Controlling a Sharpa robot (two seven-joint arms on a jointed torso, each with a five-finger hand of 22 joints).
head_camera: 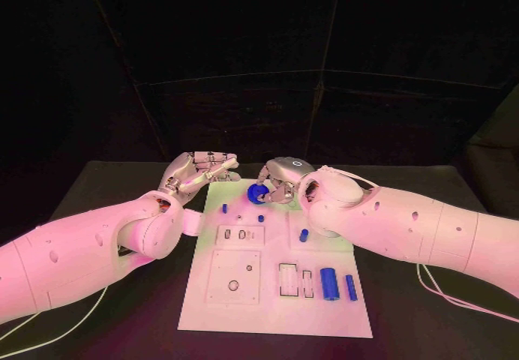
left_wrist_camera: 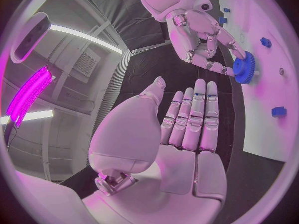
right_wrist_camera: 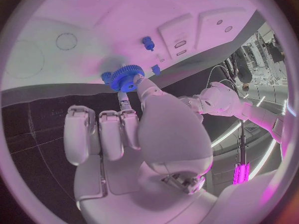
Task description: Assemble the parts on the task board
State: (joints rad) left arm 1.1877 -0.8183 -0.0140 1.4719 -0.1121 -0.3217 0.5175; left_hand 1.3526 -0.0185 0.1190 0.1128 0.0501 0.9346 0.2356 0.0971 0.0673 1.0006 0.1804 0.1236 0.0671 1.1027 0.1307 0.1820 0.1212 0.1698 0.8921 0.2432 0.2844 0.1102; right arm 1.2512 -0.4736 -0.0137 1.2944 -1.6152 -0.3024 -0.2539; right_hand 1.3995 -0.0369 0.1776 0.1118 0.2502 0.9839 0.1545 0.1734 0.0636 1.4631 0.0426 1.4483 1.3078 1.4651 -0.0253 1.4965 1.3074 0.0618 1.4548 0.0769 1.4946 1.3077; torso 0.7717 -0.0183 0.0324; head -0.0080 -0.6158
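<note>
Task board (head_camera: 217, 311) is lying mid-frame in the head view, a white plate running from the lower centre up toward the hands. Right hand (head_camera: 283, 178) is sitting at the board's upper edge, pinching the blue gear (head_camera: 257, 195) between thumb and fingertip. Gear is hanging just below-left of that hand, over the board's top end, toothed face toward the camera. Left hand (head_camera: 197, 171) is hovering just left of it, fingers straight and apart, holding nothing. Right hand is nearer; seating looks like its job.
</note>
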